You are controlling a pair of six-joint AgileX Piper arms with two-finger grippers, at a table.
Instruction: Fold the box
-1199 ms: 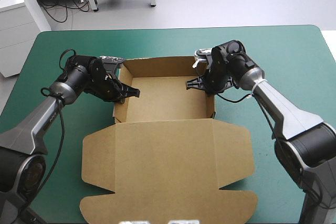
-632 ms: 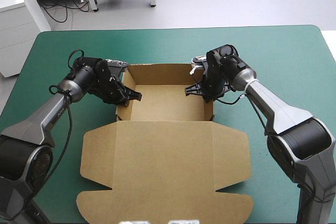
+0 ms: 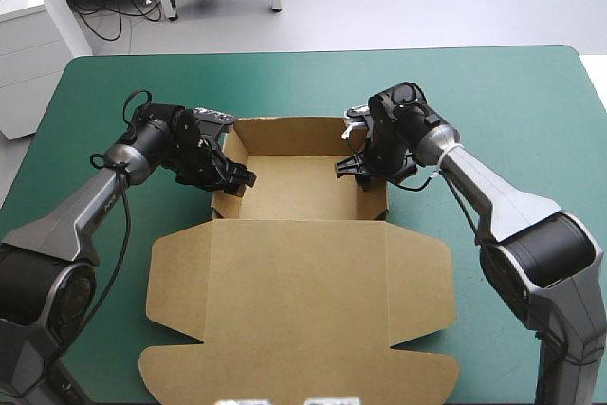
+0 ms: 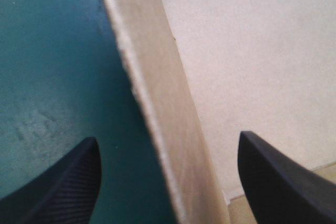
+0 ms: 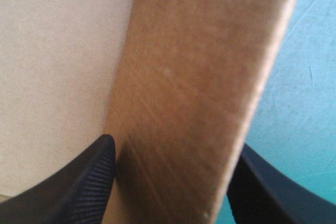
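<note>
Box (image 3: 299,234) sits mid-table on the teal-green cover (image 3: 512,92), long axis running 12 to 6 o'clock in the high view. Tray (image 3: 299,185) at the 12 o'clock end, open side up, with walls raised at its far, 9 o'clock and 3 o'clock sides. Lid (image 3: 299,301) lies flat on the cover and points to 6 o'clock, toward the near edge, its side flaps spread out to 9 and 3. Left gripper (image 3: 234,177) is at the tray's 9 o'clock side, fingers well apart and straddling the left wall (image 4: 157,103): one black finger over the cover outside, the other over the tray floor inside, neither touching the board in the wrist view, nothing clamped. Right gripper (image 3: 357,166) is at the 3 o'clock side, likewise parted astride the right wall (image 5: 199,77), whose inner face fills most of the gap, one finger inside the tray, one outside over the cover, both just beside the board; whether they press on it I cannot tell. Both arms reach in from the table's sides and flank the tray, and the flat lid lies between the tray and the near edge
</note>
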